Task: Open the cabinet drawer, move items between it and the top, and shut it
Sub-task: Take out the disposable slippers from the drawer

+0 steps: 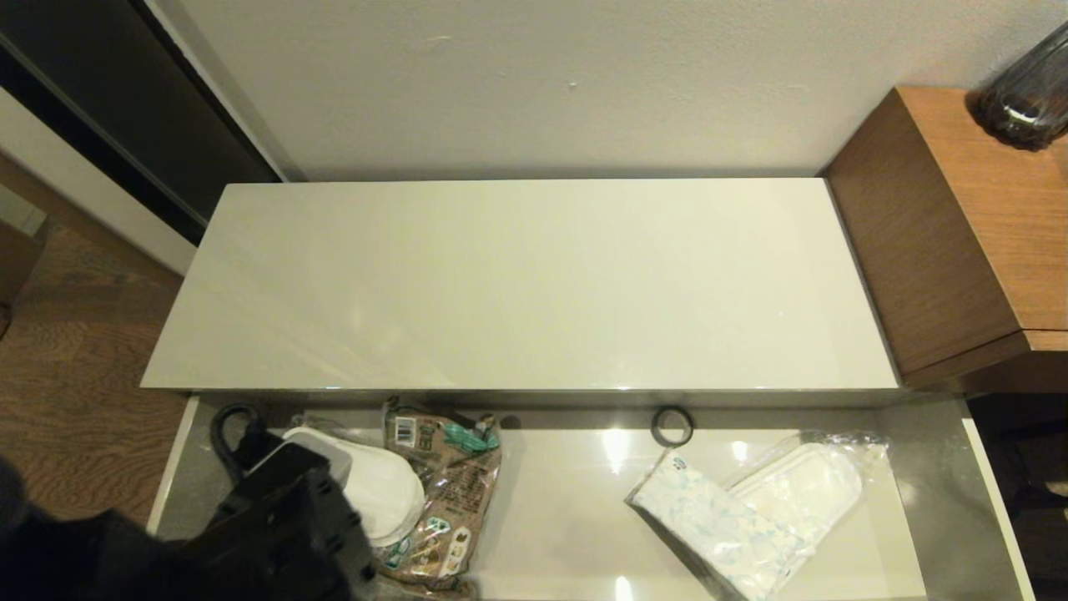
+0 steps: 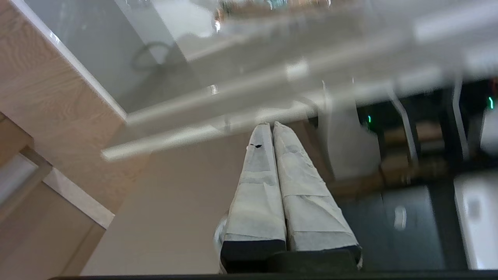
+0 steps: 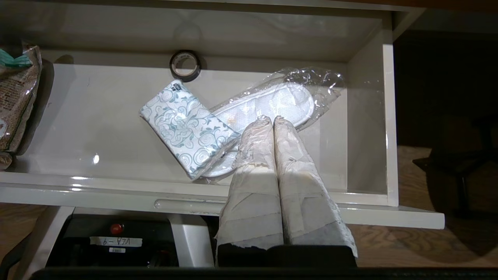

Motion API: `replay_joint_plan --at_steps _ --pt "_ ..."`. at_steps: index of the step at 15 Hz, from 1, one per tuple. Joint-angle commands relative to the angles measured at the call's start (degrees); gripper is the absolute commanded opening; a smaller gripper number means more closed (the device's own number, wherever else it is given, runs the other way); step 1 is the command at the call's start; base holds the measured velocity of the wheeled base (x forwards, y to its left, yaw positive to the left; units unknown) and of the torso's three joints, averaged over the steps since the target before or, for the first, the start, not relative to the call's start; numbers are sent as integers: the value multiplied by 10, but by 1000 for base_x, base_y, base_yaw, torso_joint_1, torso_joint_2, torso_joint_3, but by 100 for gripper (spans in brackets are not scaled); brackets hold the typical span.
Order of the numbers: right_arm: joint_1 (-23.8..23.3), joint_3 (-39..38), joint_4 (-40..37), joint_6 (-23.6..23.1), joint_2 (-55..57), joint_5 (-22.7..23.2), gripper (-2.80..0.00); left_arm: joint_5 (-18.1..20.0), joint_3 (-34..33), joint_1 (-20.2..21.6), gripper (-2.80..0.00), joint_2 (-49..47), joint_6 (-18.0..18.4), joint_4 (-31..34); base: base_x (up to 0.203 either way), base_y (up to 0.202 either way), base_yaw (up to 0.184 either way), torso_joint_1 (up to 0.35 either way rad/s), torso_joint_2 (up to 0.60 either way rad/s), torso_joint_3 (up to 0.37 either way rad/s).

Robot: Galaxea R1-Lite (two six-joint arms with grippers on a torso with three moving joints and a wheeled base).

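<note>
The cabinet drawer [image 1: 926, 451] stands pulled out below the bare cream top [image 1: 517, 284]. In its right half a white tissue pack with blue print [image 1: 726, 526] lies partly over the slippers in clear plastic [image 1: 813, 484]. My right gripper [image 3: 271, 118] is shut and empty, hovering over the drawer's front rim [image 3: 97, 190], its tips above the slippers [image 3: 288, 101] and beside the tissue pack [image 3: 186, 128]. My left arm [image 1: 284, 509] reaches over the drawer's left end. Its gripper [image 2: 271, 125] is shut on nothing, by the drawer's front.
A brown printed packet [image 1: 446, 492] and a white slipper-shaped thing [image 1: 384, 488] lie in the drawer's left half, next to my left arm. A small dark ring [image 1: 672, 426] sits at the back wall. A wood-grain desk [image 1: 959, 225] with a dark vase [image 1: 1026, 92] adjoins on the right.
</note>
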State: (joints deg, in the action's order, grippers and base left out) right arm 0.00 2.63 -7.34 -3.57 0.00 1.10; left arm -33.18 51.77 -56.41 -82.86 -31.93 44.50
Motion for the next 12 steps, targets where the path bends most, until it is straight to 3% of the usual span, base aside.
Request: replay_joint_plan --at_steps 1,3,4,8,12 --pt "0 0 0 0 1 0 -280 -1 -1 79 -280 -113 55 -107 0 0 0 0 0 0" --pt "0 0 0 0 1 0 -280 0 10 123 -280 -191 106 -198 0 0 0 0 0 0" --pt "0 0 0 0 1 0 -280 0 22 139 0 -223 123 -226 0 0 0 0 0 0" --pt "0 0 0 0 1 0 -280 0 82 181 0 -330 143 -283 0 0 0 0 0 0" --pt "0 0 0 0 1 0 -280 -4 82 195 0 -369 158 -326 0 0 0 0 0 0"
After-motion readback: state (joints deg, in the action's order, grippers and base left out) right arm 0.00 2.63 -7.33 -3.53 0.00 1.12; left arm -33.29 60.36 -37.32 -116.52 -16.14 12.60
